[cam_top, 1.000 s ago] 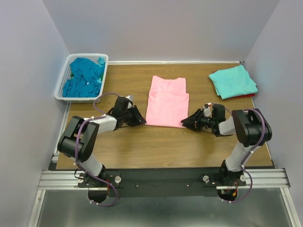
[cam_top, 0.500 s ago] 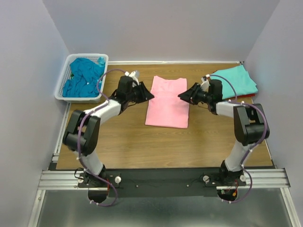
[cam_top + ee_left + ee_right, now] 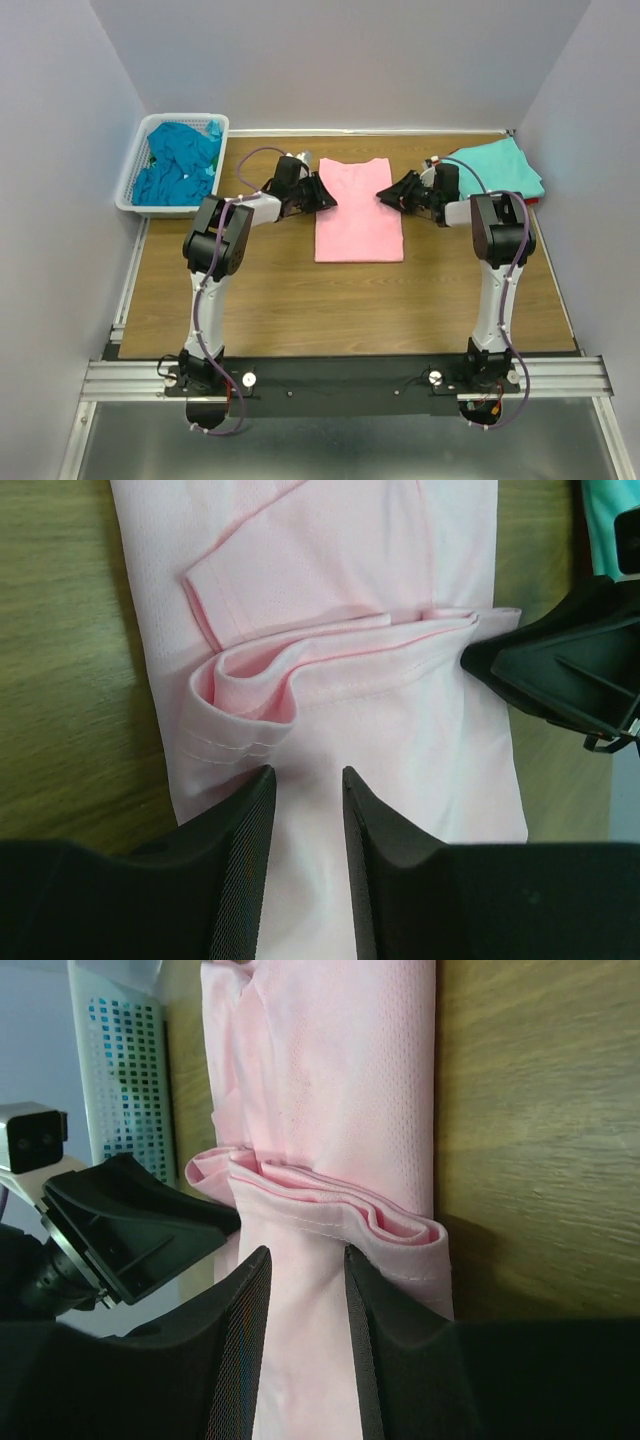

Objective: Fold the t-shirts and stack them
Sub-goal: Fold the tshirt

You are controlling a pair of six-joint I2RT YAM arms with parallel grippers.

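Both jaws half-parted at the pink t-shirt (image 3: 360, 225)
My left gripper (image 3: 308, 772) and right gripper (image 3: 308, 1250) face each other across its bunched fold on the table (image 3: 280, 300); fabric shows in each gap, but I cannot tell whether it is pinched.

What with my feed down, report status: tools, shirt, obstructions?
Left tool and right tool half-open at side edges of pink shirt. Shirt folded over, flat on table. Aqua shirt close beside right tool.
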